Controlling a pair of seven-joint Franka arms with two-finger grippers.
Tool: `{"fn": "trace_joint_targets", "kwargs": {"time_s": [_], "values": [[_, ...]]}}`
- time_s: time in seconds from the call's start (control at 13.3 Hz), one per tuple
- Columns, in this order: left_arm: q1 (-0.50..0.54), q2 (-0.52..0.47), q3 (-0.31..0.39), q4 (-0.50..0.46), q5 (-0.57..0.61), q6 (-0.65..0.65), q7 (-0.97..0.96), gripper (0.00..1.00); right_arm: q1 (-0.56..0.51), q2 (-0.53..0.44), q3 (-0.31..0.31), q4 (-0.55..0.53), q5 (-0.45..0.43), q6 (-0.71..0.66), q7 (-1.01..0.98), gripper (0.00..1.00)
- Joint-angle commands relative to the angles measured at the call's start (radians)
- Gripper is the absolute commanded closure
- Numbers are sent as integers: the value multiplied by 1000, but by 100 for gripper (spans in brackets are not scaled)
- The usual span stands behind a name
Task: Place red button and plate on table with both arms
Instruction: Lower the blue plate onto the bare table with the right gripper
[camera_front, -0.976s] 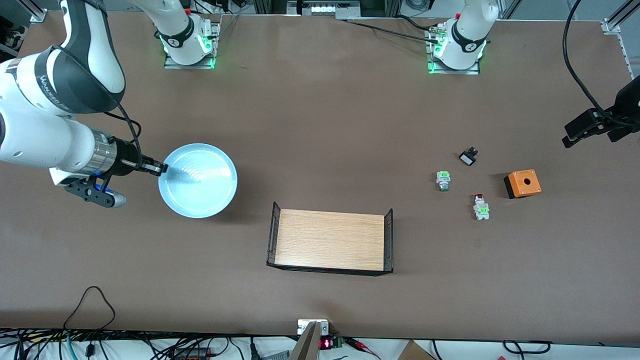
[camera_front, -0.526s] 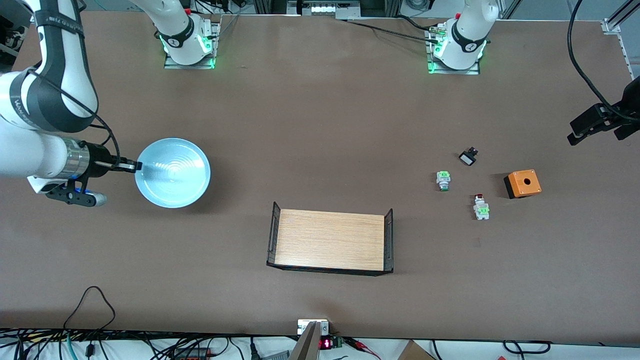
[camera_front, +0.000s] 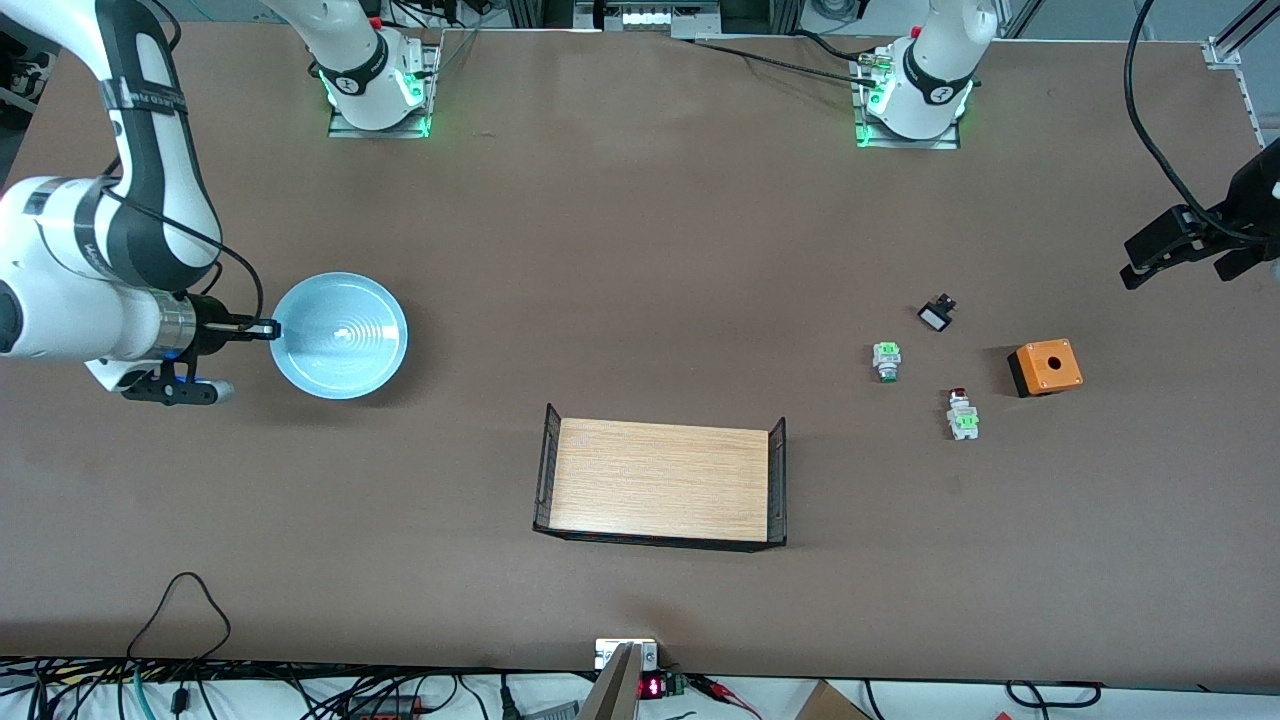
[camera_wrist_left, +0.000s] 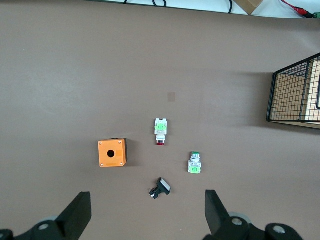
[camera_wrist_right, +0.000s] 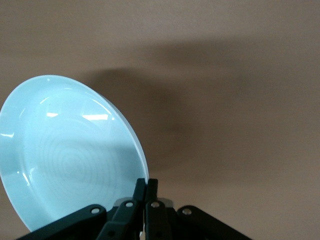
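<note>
The right gripper (camera_front: 268, 328) has its fingers pinched on the plate's (camera_front: 340, 335) rim, plate jutting out over the bench (camera_front: 640, 250); a thin edge grip could slip. The left gripper (camera_front: 1180, 250) waits spread wide, red button (camera_front: 961, 412) lying well below its fingers

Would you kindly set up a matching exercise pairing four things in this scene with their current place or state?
Things:
1. plate
2. red button
3. left gripper
4. orange box

States:
A. open, high over the switches
B. lying on the table, untouched
C. pinched at its rim by the shut right gripper
D. has a round hole on top

Pairs: 1-C, 2-B, 3-A, 4-D
</note>
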Motion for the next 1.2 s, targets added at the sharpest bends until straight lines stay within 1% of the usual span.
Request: {"fn": "trace_joint_targets", "kwargs": {"time_s": [0.0,0.23,0.45,0.75,0.83,0.9,0.98,1.05,1.13], "values": [[-3,15,6,32,-11,-19,16,0,-28,-64,12,-156,-13,131,-77,100],[-5,15,4,32,-10,-19,16,0,-40,-66,14,-248,-7,270,-138,100],[-5,15,4,32,-10,-19,16,0,-40,-96,14,-355,-5,416,-155,100],[-5,14,4,32,-8,-19,20,0,-42,-96,14,-432,1,528,-174,100],[-5,14,4,32,-8,-19,20,0,-42,-93,14,-446,5,551,-181,98],[-5,14,2,34,-7,-19,20,0,-42,-89,14,-448,9,556,-180,81],[-5,14,4,34,-7,-19,20,0,-42,-90,14,-446,9,550,-166,39],[-5,14,2,34,-7,-19,20,0,-40,-101,14,-445,9,541,-166,0],[-5,14,1,34,-7,-19,20,0,-40,-119,14,-437,9,515,-161,0]]}}
